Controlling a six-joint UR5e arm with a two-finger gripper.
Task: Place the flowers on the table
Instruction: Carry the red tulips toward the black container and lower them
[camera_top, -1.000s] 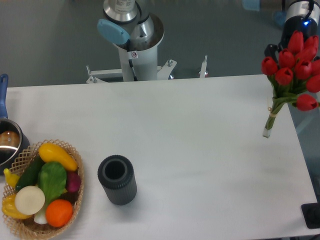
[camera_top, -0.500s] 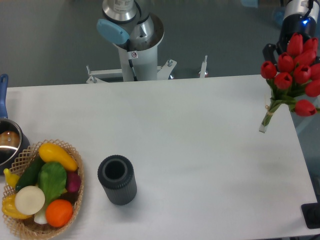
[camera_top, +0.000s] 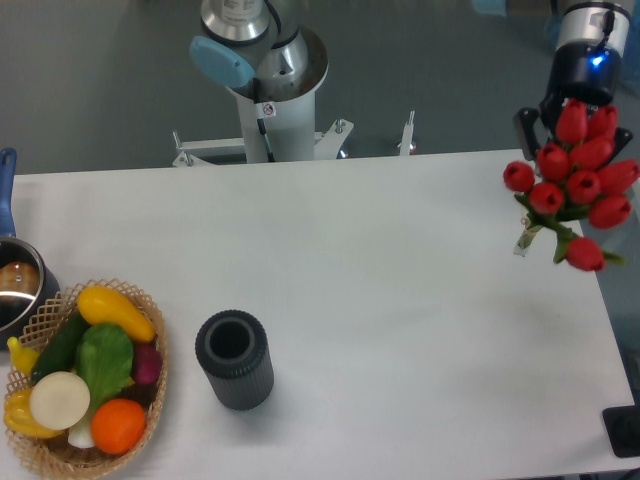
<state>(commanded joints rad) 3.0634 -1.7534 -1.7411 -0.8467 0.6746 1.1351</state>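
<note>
White counter (camera_top: 400, 300) lies bare under the flowers (camera_top: 575, 180), which hang over its right edge, apparently clenched in the jaws (camera_top: 570, 118); lowering and release remain.

A bunch of red flowers (camera_top: 572, 178) with green stems hangs above the far right edge of the white desk (camera_top: 380, 300), blooms toward the camera.

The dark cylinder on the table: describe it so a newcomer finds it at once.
Start at the white table and go to its near left part, where a wicker basket of vegetables sits. Just right of the basket stands a dark grey ribbed cylinder, upright and open-topped, the only dull-coloured thing there.
</note>
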